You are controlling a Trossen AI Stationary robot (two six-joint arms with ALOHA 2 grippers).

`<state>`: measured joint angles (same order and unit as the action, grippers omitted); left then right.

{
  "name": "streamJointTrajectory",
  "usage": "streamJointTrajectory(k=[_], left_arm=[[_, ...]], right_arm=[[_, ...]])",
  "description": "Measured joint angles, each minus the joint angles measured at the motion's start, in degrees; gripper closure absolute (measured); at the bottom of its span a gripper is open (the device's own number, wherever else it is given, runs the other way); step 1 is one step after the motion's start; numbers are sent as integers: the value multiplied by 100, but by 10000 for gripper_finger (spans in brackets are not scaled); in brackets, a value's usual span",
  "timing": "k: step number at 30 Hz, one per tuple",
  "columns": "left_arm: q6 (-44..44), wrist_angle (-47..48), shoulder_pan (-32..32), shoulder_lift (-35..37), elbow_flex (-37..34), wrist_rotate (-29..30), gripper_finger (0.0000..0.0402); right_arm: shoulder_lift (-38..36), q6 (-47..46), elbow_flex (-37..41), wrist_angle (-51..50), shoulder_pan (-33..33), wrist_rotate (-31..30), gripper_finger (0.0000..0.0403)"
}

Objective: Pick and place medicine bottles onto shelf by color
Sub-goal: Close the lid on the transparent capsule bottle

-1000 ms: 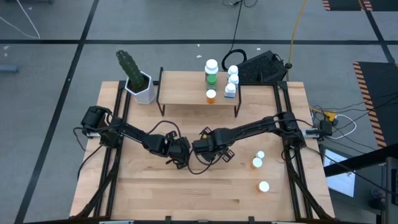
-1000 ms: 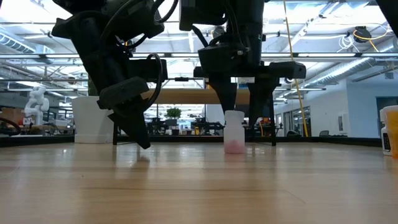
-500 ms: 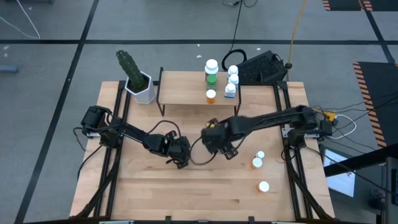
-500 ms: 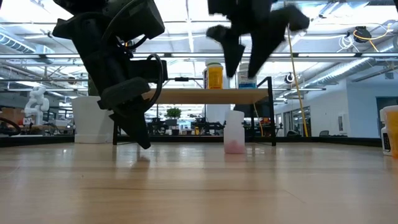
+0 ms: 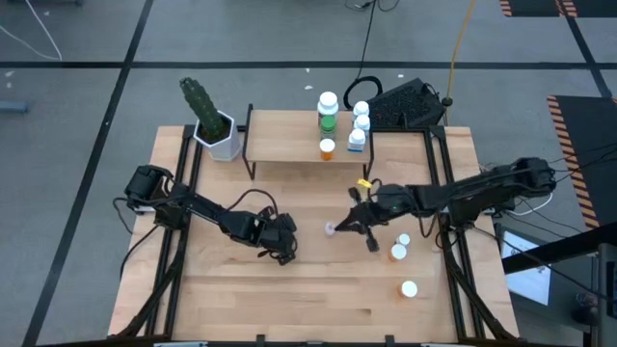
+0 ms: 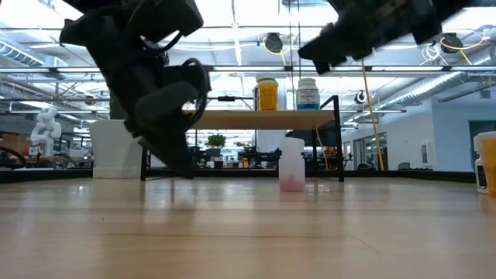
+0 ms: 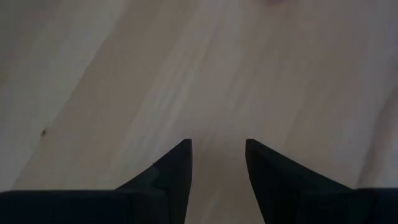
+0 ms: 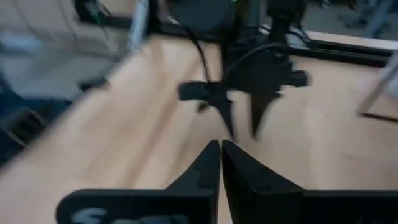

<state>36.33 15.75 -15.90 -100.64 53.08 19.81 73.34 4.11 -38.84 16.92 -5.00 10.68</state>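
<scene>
A pinkish medicine bottle (image 5: 331,229) (image 6: 292,164) stands upright on the table's middle, touched by no gripper. My right gripper (image 5: 349,225) (image 8: 221,155) hangs shut just to its right, raised above the table and holding nothing. My left gripper (image 5: 284,243) (image 7: 217,152) is low over the wood to the bottle's left, open and empty. On the shelf (image 5: 289,145) stand a green bottle (image 5: 328,108), an orange one (image 5: 327,148) and three blue-white ones (image 5: 359,125).
Three more white-capped bottles (image 5: 403,253) stand on the table's right part, one of them near the front (image 5: 410,288). A white pot with a cactus (image 5: 217,130) stands at the shelf's left end. Bare wood lies along the near edge.
My right gripper stood with its fingers on either side of the pinkish bottle; it has risen and shut. The bottle stays upright where it was.
</scene>
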Motion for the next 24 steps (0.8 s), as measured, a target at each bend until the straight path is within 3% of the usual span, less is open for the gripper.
streamJointTrajectory(k=[5, 15, 24], left_arm=[[-397, -671, 26, 0, 2, 20, 250], [-502, -780, 208, 2, 4, 25, 250], [-515, -789, 205, 2, 2, 25, 250]], right_arm=[[367, -387, 858, 1812, 133, 310, 401], [1747, -305, 840, 2931, 235, 589, 402], [2229, -342, 836, 3532, 478, 762, 403]])
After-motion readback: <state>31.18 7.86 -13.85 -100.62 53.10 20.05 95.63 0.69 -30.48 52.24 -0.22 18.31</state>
